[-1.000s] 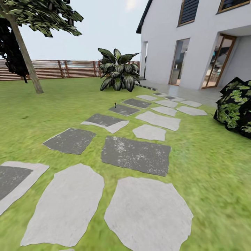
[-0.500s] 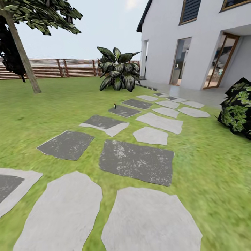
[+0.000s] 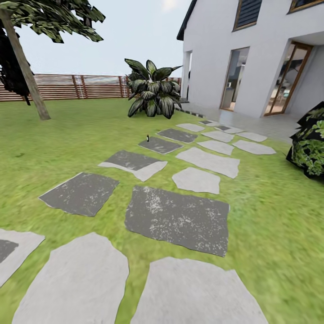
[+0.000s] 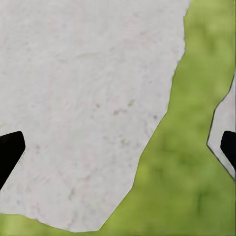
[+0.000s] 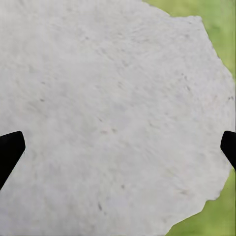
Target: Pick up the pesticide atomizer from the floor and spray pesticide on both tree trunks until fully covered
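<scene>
The pesticide atomizer [image 3: 147, 137] is a tiny dark upright shape on the grass floor [image 3: 81, 139], far ahead, just left of a dark paving stone [image 3: 159, 145]. At the far left a tree [image 3: 28, 67] rises with a bare, leaning grey-brown trunk. In the left wrist view my left gripper [image 4: 118, 150] is open, its dark fingertips [image 4: 10, 150] wide apart over a pale stone and a strip of grass. My right gripper [image 5: 118, 150] is open too, above a pale stone [image 5: 108, 113], with nothing between its fingers.
Grey and dark paving stones [image 3: 177, 218] run from me towards a white house [image 3: 252, 58] at the right. A broad-leaved plant [image 3: 152, 92] stands at the path's far end, a dark bush [image 3: 310, 144] at the right, and a slatted brown fence [image 3: 81, 87] behind the lawn.
The whole head view has shifted: the camera has moved forward along the path, so the stones lie nearer and lower. The atomizer has kept its place on the grass.
</scene>
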### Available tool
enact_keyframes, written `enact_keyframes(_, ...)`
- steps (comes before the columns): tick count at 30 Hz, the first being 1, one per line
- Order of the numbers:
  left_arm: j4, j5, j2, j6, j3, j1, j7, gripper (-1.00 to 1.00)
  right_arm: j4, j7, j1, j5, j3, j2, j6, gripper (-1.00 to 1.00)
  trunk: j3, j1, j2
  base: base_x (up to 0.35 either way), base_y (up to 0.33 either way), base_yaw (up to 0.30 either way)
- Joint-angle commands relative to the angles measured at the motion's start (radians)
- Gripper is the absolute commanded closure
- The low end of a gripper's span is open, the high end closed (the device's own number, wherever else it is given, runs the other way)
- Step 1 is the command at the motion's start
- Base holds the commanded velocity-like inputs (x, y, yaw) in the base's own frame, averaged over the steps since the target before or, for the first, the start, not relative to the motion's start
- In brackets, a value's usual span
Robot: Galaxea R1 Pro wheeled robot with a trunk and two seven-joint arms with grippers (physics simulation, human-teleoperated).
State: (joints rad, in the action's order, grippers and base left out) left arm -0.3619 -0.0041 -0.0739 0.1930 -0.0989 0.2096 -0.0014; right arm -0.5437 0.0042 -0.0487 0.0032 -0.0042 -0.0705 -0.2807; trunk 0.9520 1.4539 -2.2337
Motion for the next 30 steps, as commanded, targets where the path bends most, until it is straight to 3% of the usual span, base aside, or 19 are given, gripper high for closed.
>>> enact_keyframes(1, 0.001, 0.0, 0.0, 0.003, -0.002, 0.001, 0.0, -1.0, 0.001, 0.0, 0.0, 0.001, 0.0, 0.0, -0.003, -1.0, 0.001, 0.0, 0.0, 0.338, 0.0, 0.0)
enact_keyframes(30, 0.0, 0.0, 0.0, 0.003, -0.002, 0.001, 0.0, -1.0, 0.001, 0.0, 0.0, 0.0, 0.0, 0.0, -0.003, -1.0, 0.001, 0.0, 0.0, 0.338, 0.0, 0.0)
